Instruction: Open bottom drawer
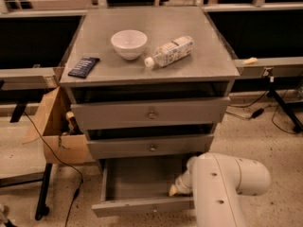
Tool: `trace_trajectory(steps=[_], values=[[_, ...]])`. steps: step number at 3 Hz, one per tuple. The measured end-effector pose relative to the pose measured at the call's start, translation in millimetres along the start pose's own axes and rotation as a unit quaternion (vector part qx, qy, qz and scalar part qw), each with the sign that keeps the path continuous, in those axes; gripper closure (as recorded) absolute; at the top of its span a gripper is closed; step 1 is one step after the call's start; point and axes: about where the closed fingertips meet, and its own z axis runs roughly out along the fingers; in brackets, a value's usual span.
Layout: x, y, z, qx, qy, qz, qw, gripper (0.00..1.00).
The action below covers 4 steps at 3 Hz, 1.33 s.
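Note:
The bottom drawer [137,206] of the grey cabinet stands pulled out toward me, its plain grey box interior [142,178] showing. Its slim front panel runs along the bottom of the view; its small knob is just visible. My white arm [222,188] comes in from the lower right and reaches into the drawer's right side. My gripper [177,188] sits low at the drawer's right inner edge, mostly hidden by the arm. The middle drawer [151,147] and the top drawer [151,113] above are pushed in, each with a brass knob.
On the cabinet top [156,65] stand a white bowl [129,43], a lying plastic bottle [169,52] and a dark flat packet [84,66]. A cardboard box [57,131] sits to the cabinet's left. Cables and a stand leg [45,193] lie on the floor.

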Motion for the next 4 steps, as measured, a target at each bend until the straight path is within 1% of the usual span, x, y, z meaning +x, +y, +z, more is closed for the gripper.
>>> trace_trajectory(steps=[1,2,3,4], values=[[-1,-17,-11,-0.03,-0.025,0.038,0.9985,1.0],[-5,-27,-33,-0.048,-0.056,0.059,0.9956,1.0],[-10,-24,-57,-0.057,-0.081,0.061,0.9932,1.0],[-9,-14,-75,-0.062,-0.098,0.052,0.9919,1.0]])
